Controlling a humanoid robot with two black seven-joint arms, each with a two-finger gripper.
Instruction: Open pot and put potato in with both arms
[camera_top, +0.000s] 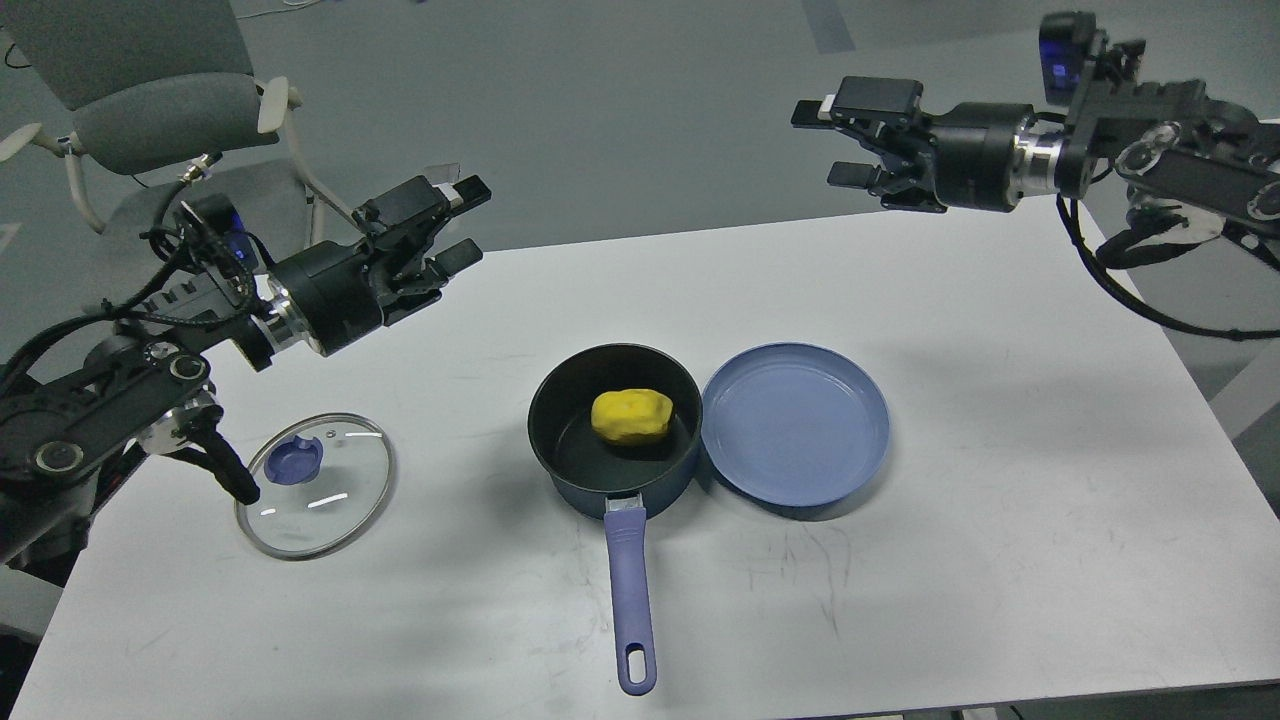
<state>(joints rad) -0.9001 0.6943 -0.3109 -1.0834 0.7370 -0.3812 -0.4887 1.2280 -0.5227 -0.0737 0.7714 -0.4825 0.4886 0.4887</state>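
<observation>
The dark-blue pot (560, 420) stands open at the table's middle, its periwinkle handle (630, 590) pointing toward the front edge. The yellow potato (631, 416) lies inside it on the black bottom. The glass lid (316, 484) with a blue knob lies flat on the table at the left. My left gripper (462, 224) is open and empty, raised above the table's back left, well apart from the pot. My right gripper (835, 143) is open and empty, raised high at the back right.
A shallow round blue plate (795, 428) sits touching the pot's right side. The white table (1000, 480) spans the view. A grey chair (170, 110) stands behind the table at the far left.
</observation>
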